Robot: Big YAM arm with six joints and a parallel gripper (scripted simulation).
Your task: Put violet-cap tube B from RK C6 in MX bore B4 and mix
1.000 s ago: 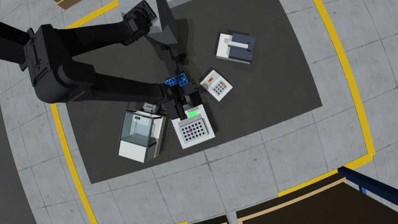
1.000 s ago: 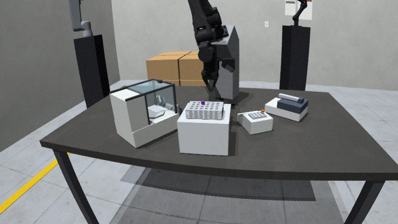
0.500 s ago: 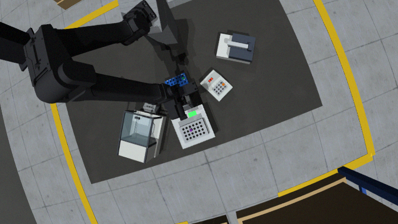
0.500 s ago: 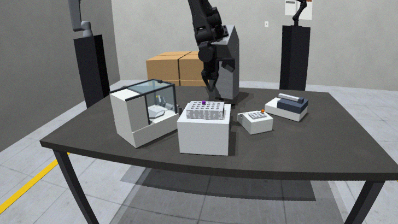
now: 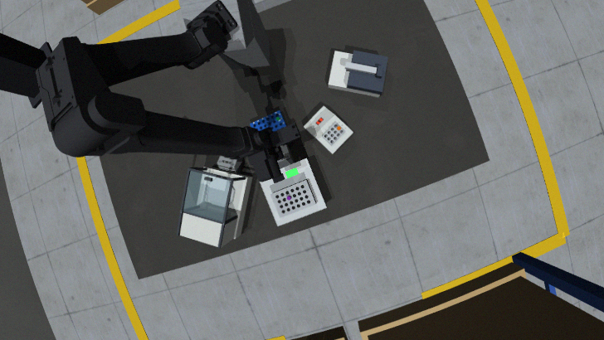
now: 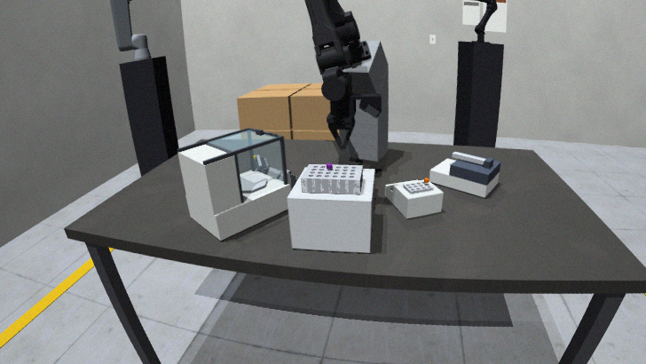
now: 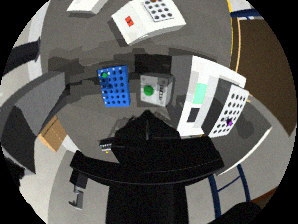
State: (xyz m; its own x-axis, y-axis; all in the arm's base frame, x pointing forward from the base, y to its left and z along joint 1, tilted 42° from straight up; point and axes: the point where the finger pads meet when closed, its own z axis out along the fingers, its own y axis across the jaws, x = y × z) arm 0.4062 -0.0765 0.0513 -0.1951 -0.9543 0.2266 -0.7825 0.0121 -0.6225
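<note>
The mixer MX (image 5: 294, 196) is a white box with a grey block of bores on top. Tube B's violet cap (image 5: 289, 196) sits low in one bore and also shows in the exterior view (image 6: 328, 165). The green lamp (image 5: 291, 172) on the mixer's top is lit. In the wrist view the mixer's sloping front with a round green key (image 7: 150, 90) lies just ahead of my fingers. My gripper (image 6: 342, 138) is shut and empty. It hangs above the mixer's front side, clear of the block. The blue rack RK (image 5: 266, 121) stands just behind it.
The glass-walled balance (image 5: 211, 206) stands close beside the mixer. The dry block (image 5: 329, 128) holds an orange-capped tube (image 5: 338, 127). The spectrophotometer (image 5: 357, 71) stands further off. A green-capped tube (image 5: 278, 119) is in the rack. The arm's grey base (image 6: 368, 99) rises behind.
</note>
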